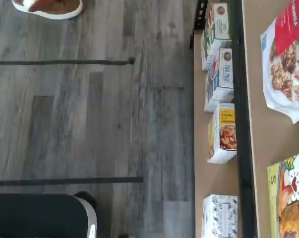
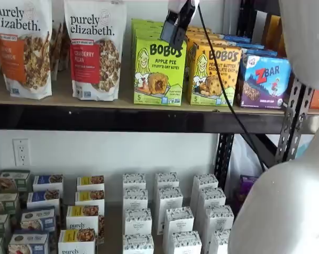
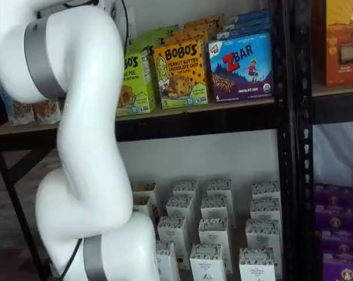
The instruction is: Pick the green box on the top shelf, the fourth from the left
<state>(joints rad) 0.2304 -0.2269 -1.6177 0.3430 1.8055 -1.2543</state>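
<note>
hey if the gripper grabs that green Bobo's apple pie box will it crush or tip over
The green Bobo's box looks like stiff cardboard, so it likely holds shape. Standing tall and upright on the top shelf, it could tip if nudged.

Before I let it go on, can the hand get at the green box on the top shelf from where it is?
Probably yes. The hand hangs in front of the green box, at its upper edge, with nothing between them. The orange box stands close beside it.

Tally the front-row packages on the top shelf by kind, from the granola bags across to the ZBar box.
Purely Elizabeth granola bags: 2
Green Bobo's Apple Pie box: 1
Yellow-orange Bobo's Peanut Butter Chocolate Chip box: 1
Blue ZBar box: 1
Total: 5
</note>
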